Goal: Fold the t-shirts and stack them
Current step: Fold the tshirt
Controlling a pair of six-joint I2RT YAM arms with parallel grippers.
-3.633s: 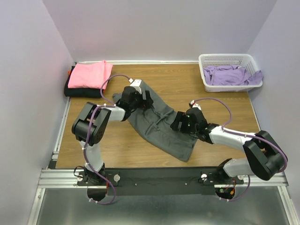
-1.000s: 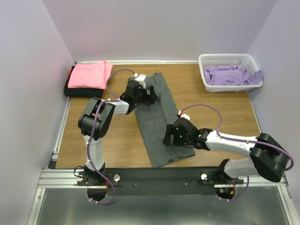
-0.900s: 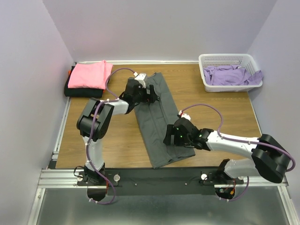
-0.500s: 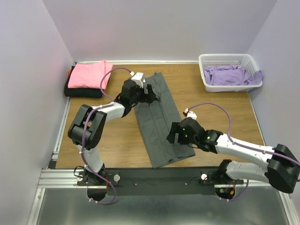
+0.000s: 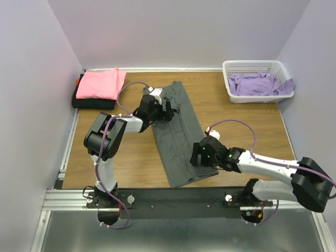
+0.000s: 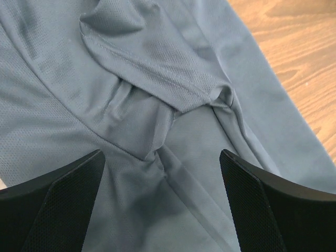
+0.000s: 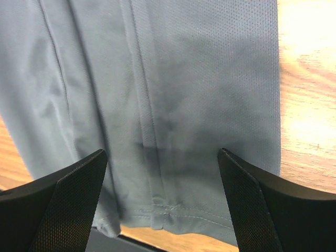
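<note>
While both my arms reach out over the wooden surface [image 5: 236, 121], the grey shirt [image 5: 176, 131] lies flat on it as a long narrow strip. It is folded lengthwise and slants from the far middle down toward the near edge.

My left jaws stand wide over the far end of the strip and hold nothing. Between them, in the left wrist view, the grey shirt [image 6: 157, 105] is bunched. A sleeve with its stitched hem is tucked across and creases run out from it. Bare wood shows at the upper right. Whether the tips touch the cloth I cannot tell.

My right jaws are wide too, and also hold nothing. They sit over the near end of the strip, toward its right edge. In the right wrist view the grey shirt [image 7: 173, 105] is smooth, with lengthwise seams and its bottom hem nearest me. Wood shows past its right edge.

In the far left corner the pink shirt [image 5: 100, 83] lies folded on top of the folded black shirt [image 5: 92, 103], well apart from the grey one. At the far right the purple shirts [image 5: 257, 84] lie crumpled in the white basket [image 5: 252, 65], with some cloth hanging over its right rim.
</note>
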